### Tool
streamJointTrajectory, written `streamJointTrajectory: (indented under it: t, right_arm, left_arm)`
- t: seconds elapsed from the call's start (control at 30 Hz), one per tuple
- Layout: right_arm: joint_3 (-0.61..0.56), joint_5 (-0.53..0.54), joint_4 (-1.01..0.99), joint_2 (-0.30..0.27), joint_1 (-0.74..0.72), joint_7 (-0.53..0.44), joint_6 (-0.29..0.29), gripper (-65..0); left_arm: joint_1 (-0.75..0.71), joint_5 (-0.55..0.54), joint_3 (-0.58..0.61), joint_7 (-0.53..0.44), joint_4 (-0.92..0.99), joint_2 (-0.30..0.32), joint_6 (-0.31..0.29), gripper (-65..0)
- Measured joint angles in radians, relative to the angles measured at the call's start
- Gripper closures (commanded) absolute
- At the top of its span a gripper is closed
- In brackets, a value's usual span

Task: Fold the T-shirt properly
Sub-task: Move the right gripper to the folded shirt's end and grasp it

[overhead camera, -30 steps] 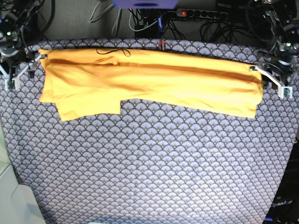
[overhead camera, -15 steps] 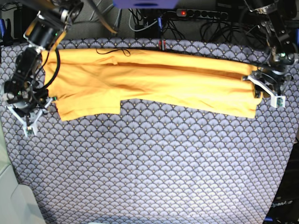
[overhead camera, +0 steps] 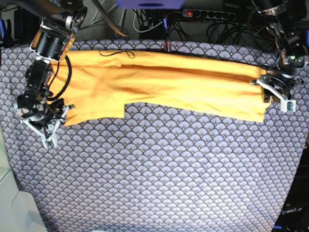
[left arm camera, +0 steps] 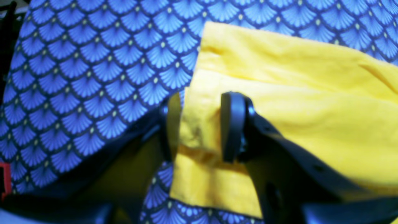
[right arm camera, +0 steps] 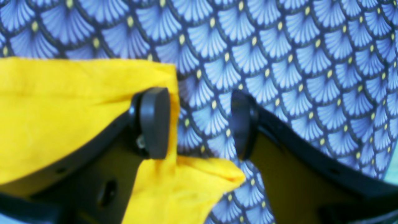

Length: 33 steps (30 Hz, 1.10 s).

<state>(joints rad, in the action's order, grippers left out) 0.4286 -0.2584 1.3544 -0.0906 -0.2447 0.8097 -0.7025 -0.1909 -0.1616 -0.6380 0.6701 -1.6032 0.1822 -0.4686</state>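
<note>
The left hand [left arm camera: 199,126] is straddling an edge of the yellow T-shirt [left arm camera: 279,102], fingers part-open with cloth between them; whether they are pinching it is hard to tell. The right hand [right arm camera: 199,124] is standing part-open, one finger [right arm camera: 154,121] over the shirt's corner, the other above bare patterned table [right arm camera: 279,46]. In the base view the T-shirt [overhead camera: 159,84] is lying as a long folded band across the table's [overhead camera: 159,179] far side. Both arms' lower parts are blurred and cropped.
</note>
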Motion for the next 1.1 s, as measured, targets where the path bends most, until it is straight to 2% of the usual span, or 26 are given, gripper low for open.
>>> streamJointTrajectory:
  t: [0.2,0.57,0.77,0.9,1.0,1.1]
  right_arm:
    - [-0.003,0.002,-0.096,0.005,-0.037,-0.007,0.000,-32.6]
    - [0.000,0.003,-0.097,0.008,-0.037,-0.008,0.000,-31.3]
    - [0.000,0.004,-0.096,0.028,-0.023,-0.018,0.003,-16.4]
    - [0.000,0.012,-0.096,0.030,-0.010,-0.037,0.003,-9.8]
    - [-0.003,0.011,-0.089,0.031,-0.010,-0.032,0.003,-1.3]
    - [-0.003,-0.001,-0.056,0.031,-0.008,-0.003,0.000,0.0]
  left_arm:
    - [0.000,0.000,0.000,0.000,0.000,0.000,0.000,-21.5]
    - [0.000,0.000,-0.001,0.000,0.000,0.000,0.000,-21.4]
    - [0.000,0.000,-0.001,0.001,0.000,0.000,0.000,-21.4]
    - [-0.001,0.000,-0.001,0.001,0.000,0.000,0.000,-21.4]
    - [0.000,0.000,-0.001,0.003,-0.002,0.000,0.000,-21.4]
    - [-0.002,0.000,-0.001,0.003,-0.007,0.000,0.000,-21.4]
